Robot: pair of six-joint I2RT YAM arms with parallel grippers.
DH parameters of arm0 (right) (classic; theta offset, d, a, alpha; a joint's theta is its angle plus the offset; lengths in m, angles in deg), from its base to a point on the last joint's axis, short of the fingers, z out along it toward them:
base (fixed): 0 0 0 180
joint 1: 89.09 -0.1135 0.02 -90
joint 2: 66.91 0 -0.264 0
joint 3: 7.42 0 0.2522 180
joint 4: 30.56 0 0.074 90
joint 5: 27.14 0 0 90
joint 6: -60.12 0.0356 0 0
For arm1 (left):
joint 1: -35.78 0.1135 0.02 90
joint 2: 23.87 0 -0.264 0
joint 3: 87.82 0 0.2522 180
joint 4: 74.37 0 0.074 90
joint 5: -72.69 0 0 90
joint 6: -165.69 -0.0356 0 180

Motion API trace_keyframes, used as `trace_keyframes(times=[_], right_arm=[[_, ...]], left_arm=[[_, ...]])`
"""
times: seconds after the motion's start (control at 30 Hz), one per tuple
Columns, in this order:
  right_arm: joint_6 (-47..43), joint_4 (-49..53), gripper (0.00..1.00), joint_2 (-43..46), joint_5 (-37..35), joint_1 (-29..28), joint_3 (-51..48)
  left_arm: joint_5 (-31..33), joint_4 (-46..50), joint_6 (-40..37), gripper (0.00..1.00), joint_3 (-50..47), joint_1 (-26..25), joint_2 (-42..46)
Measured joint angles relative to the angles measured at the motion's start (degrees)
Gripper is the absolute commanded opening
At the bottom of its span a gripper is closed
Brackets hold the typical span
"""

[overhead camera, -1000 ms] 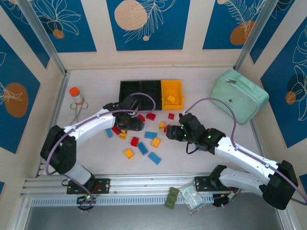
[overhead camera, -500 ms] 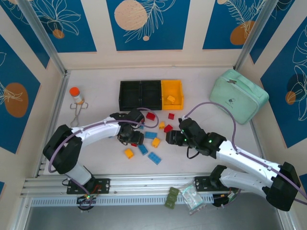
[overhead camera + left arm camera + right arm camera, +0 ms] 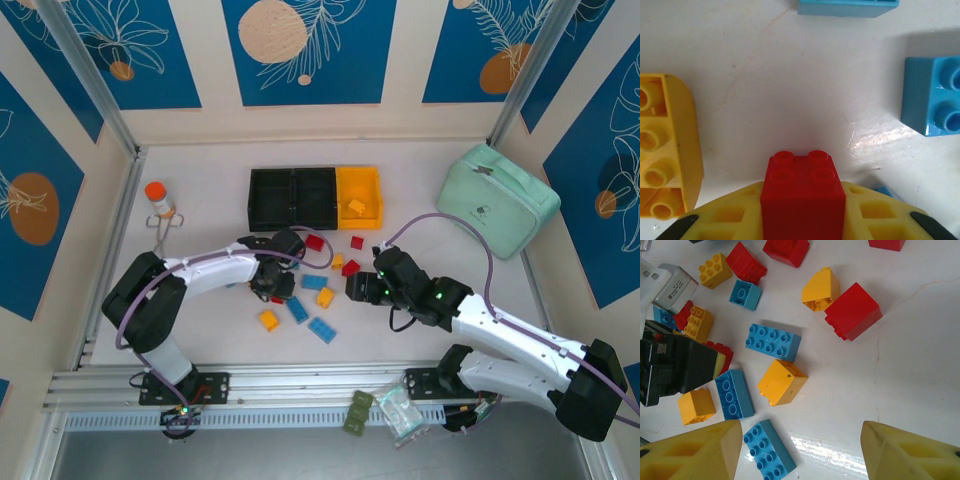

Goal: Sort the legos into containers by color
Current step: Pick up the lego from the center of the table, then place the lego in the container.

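Currently in hand: small red square studded plastic brick (image 3: 802,192), pinched between the yellow pads of the left gripper (image 3: 272,287), low over the white table (image 3: 200,330). It is presumably clamped for carrying to the row of three joined bins (image 3: 294,172), two black and one yellow, at the far side. Right gripper (image 3: 800,450): jaws apart, empty, poised above the scattered legos (image 3: 773,342), right of the left gripper, likely selecting its own piece.

1. Orange-capped bottle (image 3: 158,198): upright, well left of the left claw (image 3: 272,284), farther back.
2. Metal tongs (image 3: 160,234): just before the bottle.
3. Mint-green zip case (image 3: 498,200): well right of the right claw (image 3: 353,285), farther back.
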Motion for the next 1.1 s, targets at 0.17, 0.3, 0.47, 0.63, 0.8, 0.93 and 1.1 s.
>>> trace_keyframes(times=[0.17, 0.3, 0.47, 0.63, 0.8, 0.93, 1.1], right_arm=[[0.02, -0.07, 0.64, 0.0, 0.02, -0.11, 0.0], [0.0, -0.33, 0.64, 0.0, 0.02, -0.11, 0.0], [0.02, -0.15, 0.64, 0.02, -0.17, 0.31, 0.0], [0.02, 0.44, 0.64, 0.07, -0.2, 1.51, 0.0], [0.24, 1.11, 0.64, 0.9, -0.24, 1.64, 0.0], [0.24, 1.16, 0.64, 1.03, -0.39, 1.7, 0.0], [0.24, 1.14, 0.64, 0.83, -0.39, 1.95, 0.07]], left_arm=[[0.59, 2.03, -0.68, 0.22, 2.82, 0.26, 0.22], [0.92, 2.84, -2.01, 0.22, 9.11, 1.2, 0.44], [0.92, 3.67, -3.76, 0.23, 20.52, 2.82, -2.05], [1.01, 4.04, -5.86, 0.23, 32.17, 3.93, -9.14], [1.88, 6.14, -7.63, 0.24, 41.88, 5.66, -17.05], [2.75, 6.8, -7.72, 0.25, 47.23, 7.48, -22.01], [3.06, 8.04, -7.72, 0.29, 54.21, 9.4, -28.02]])
